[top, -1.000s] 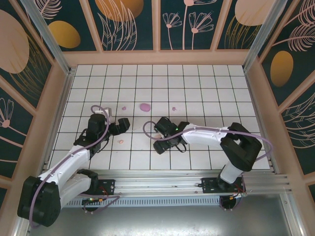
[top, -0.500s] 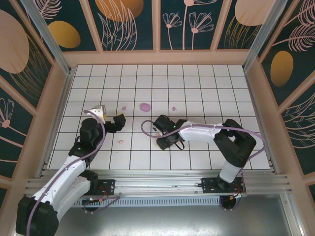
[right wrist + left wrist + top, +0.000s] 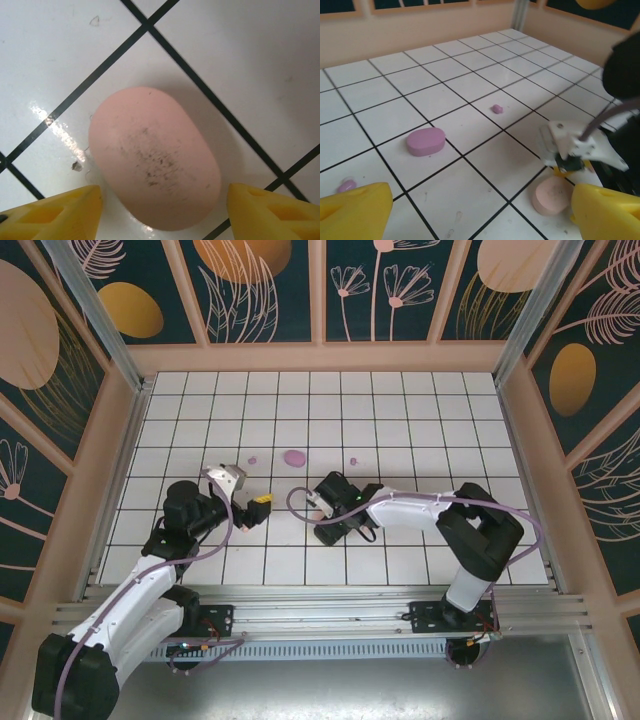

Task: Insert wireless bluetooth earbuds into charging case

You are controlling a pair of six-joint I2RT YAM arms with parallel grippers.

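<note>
Left gripper [image 3: 479,212] is wide open and holds nothing, sitting high over the tiles [image 3: 445,85], left of centre in the top view. Right gripper [image 3: 162,207] is open too. Its yellow fingertips [image 3: 55,210] straddle the pink case [image 3: 155,157] with a gap on both sides, no grip. The pink case lies flat, lid shut. Purple case [image 3: 425,141] is also shut, mid-left in the left wrist view. Purple earbud [image 3: 497,108] lies loose above and right of the purple case. Second purple earbud [image 3: 346,186] is at lower left, near that case. Both are out on the tiles.
</note>
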